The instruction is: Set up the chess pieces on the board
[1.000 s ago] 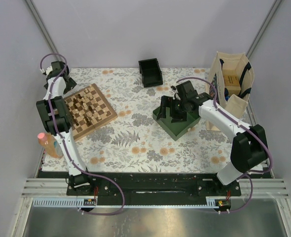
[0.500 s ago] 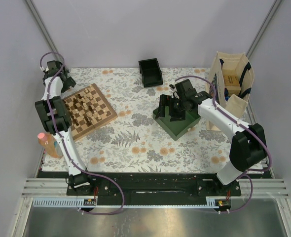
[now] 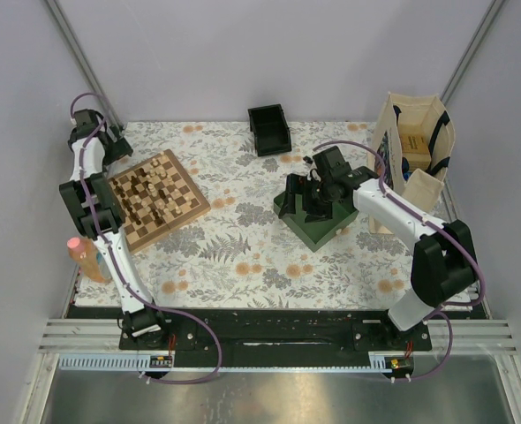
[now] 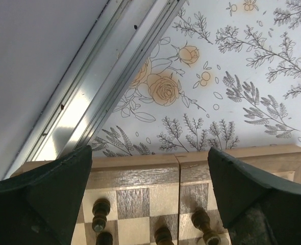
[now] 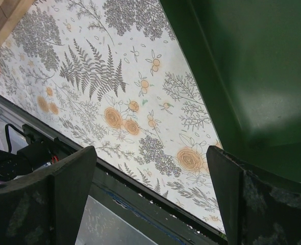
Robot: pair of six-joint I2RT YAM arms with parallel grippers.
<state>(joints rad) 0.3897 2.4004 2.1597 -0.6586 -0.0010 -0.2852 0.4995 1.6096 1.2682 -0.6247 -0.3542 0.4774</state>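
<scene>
So the left gripper [image 3: 110,154] sat at the board's [image 3: 168,208] far corner, right gripper [image 3: 306,199] low over the green tray [image 3: 318,232].

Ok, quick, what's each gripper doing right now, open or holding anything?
Left gripper: open, empty, over the board at its far edge.
Right gripper: open, empty, at the green tray edge.

Left arm [image 3: 124,269]: white links, chunky black joints, a purple cable [image 3: 192,317] looping from its base. Right arm [image 3: 393,208], same livery. Close in, left gripper [image 4: 150,155] and right gripper [image 5: 150,149] show matte black, wedge-shaped fingers [image 4: 43,199], faintly scuffed.
</scene>
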